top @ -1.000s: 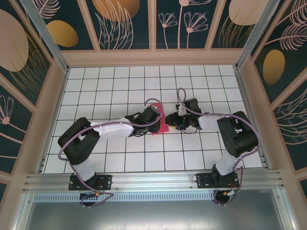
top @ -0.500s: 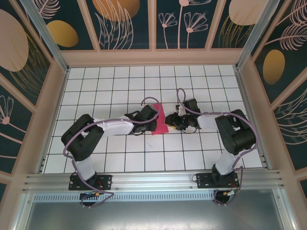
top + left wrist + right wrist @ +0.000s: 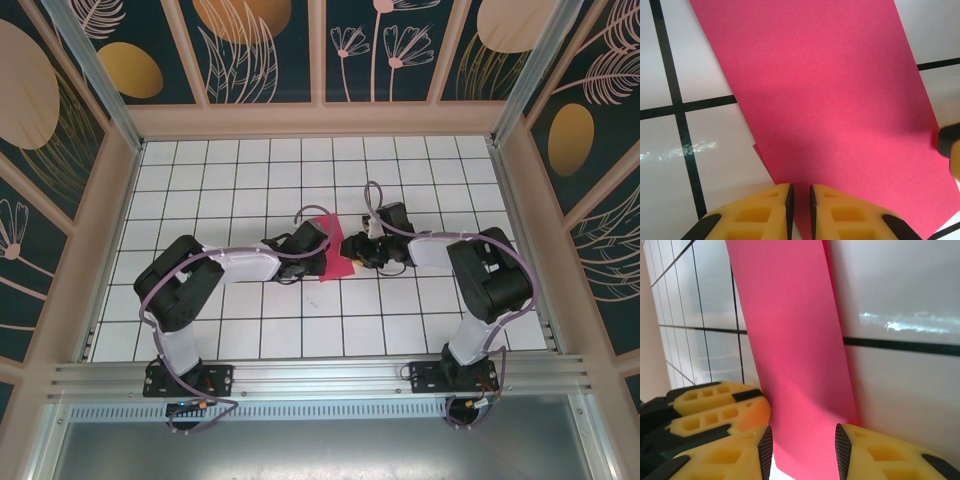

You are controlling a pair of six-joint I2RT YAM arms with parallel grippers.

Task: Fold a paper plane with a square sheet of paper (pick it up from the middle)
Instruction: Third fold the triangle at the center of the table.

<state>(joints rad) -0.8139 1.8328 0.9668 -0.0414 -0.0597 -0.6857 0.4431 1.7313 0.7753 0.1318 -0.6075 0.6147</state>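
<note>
The square sheet of paper (image 3: 337, 240) is folded into a magenta-pink strip lying flat on the tiles at mid-table, between the two grippers. My left gripper (image 3: 322, 254) sits low over the strip's left edge. In the left wrist view its jaws (image 3: 800, 200) are down to a narrow slit above the paper (image 3: 830, 100), and a second layer peeks out at that edge. My right gripper (image 3: 353, 252) faces it from the right. Its jaws (image 3: 804, 445) are open and straddle the end of the strip (image 3: 790, 340) without pinching it. The left fingers (image 3: 715, 405) show just beside them.
A white tiled floor (image 3: 250, 170) with black grid lines lies all round, boxed in by beige frame walls (image 3: 320, 120). Both arms' elbows reach out toward the side walls. A metal rail (image 3: 320, 380) runs along the near edge.
The left gripper's jaws have narrowed to a slit. The left arm shifted a little, and more of the pink strip now shows between the grippers. The right gripper has barely moved.
</note>
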